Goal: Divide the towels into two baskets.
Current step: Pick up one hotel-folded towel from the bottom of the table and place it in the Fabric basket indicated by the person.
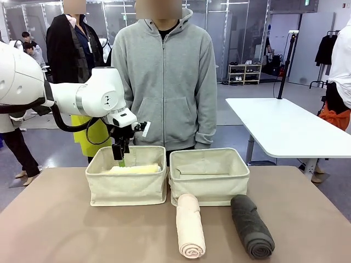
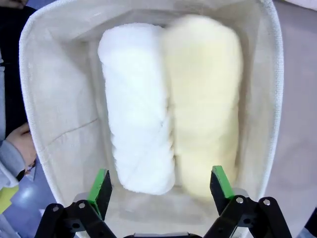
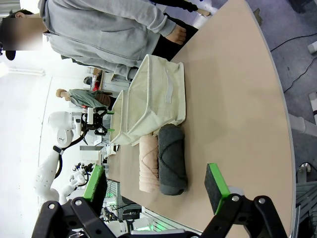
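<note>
Left wrist view: white towel and pale yellow towel lie side by side in the left basket.
Left end effector hangs open above it, right end effector is open; peach towel and grey towel lie on the worktop to its right.

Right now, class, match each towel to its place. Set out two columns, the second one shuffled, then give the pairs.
Towels
1. white towel
2. pink towel
3. grey towel

Places
A. on the table, before the right end of the right basket
B. in the left basket, beside the yellow towel
C. on the table, before the left end of the right basket

Pairs: 1-B, 2-C, 3-A
</note>
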Robot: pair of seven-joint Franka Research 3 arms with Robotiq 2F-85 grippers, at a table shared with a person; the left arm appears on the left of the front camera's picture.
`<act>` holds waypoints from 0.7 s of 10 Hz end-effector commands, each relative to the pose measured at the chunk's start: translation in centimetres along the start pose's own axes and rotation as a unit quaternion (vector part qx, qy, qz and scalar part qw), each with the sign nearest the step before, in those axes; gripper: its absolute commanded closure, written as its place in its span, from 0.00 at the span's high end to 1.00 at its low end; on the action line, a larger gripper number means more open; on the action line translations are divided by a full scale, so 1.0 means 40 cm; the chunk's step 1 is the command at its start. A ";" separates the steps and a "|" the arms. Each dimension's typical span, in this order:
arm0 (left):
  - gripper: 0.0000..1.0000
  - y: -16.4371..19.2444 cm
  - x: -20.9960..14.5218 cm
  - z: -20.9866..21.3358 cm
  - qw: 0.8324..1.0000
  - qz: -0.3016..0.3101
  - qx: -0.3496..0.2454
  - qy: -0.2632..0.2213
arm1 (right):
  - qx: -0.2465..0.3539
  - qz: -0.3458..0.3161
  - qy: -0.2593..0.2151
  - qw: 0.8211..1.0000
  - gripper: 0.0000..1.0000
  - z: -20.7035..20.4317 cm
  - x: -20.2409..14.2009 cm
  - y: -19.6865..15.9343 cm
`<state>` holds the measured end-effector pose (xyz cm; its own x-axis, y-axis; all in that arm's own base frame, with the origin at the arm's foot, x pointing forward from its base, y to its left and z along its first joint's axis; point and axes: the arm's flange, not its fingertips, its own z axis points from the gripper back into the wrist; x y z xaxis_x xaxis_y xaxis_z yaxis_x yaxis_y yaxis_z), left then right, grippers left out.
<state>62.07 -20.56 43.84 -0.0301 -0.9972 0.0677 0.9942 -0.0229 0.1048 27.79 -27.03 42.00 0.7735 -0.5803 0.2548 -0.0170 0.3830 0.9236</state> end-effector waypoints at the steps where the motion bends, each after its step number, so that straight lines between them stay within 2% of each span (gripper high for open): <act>1: 1.00 0.007 -0.008 -0.022 1.000 -0.004 -0.005 0.001 | 0.006 0.001 -0.003 1.000 1.00 0.005 0.000 0.006; 6: 1.00 0.003 -0.001 -0.030 1.000 0.000 -0.009 0.001 | 0.006 0.001 -0.003 1.000 1.00 0.005 0.000 0.006; 7: 1.00 0.012 -0.013 0.051 1.000 0.015 0.012 0.000 | 0.006 0.001 -0.003 1.000 1.00 0.005 0.000 0.006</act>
<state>62.43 -20.59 43.52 -0.0244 -0.9972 0.0713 0.9947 -0.0170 0.1016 27.80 -27.03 41.98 0.7737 -0.5803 0.2542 -0.0165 0.3826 0.9237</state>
